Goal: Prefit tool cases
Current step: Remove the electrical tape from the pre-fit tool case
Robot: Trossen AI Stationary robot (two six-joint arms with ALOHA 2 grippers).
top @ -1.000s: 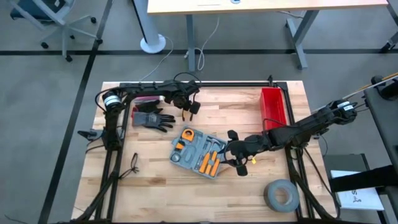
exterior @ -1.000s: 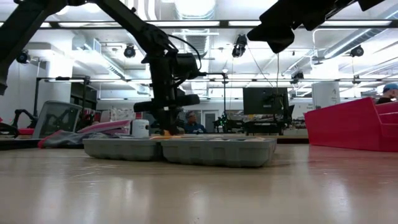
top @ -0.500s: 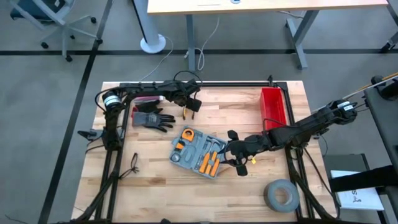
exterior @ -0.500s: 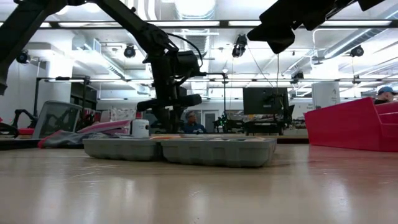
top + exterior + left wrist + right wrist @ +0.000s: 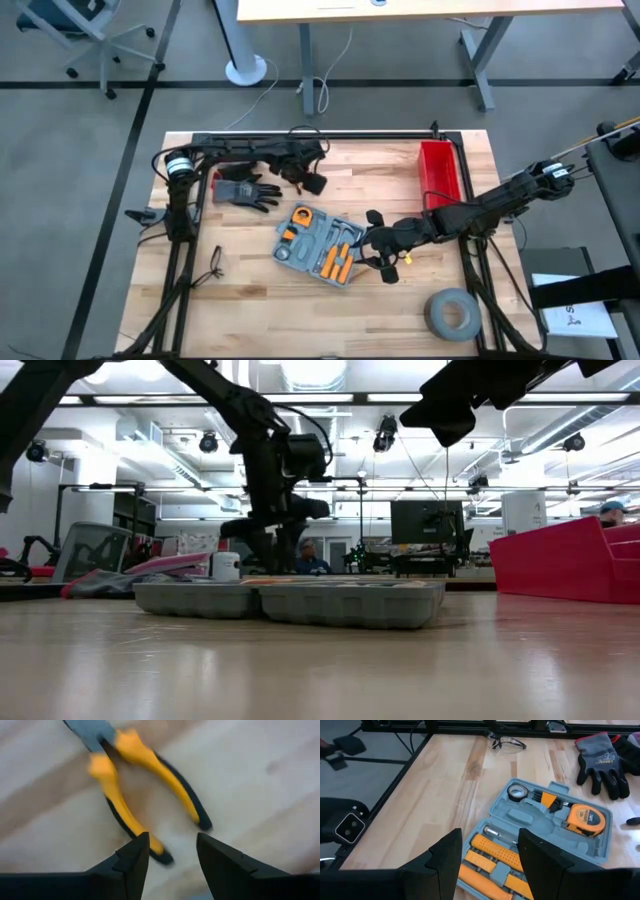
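the tool case [image 5: 319, 244] lies open near the middle of the bench [image 5: 250, 300], both halves flat, with orange-handled tools and a tape measure [image 5: 583, 817] already seated in its moulded slots. the right hand [image 5: 372, 240] hovers at the case's right edge, fingers apart and holding nothing. beyond the case's far side, the yellow-handled pliers [image 5: 135, 785] lie loose on the wood. a second ago the left hand [image 5: 310, 180] was pinched on them; its fingers have since spread and it still hovers over the pliers, near the grey gloves [image 5: 245, 190]. so the pliers are released outside the case, probably to be regrasped, and that slot is not yet filled. the red bin [image 5: 438, 172] and the tape roll [image 5: 452, 314] sit off to the right.
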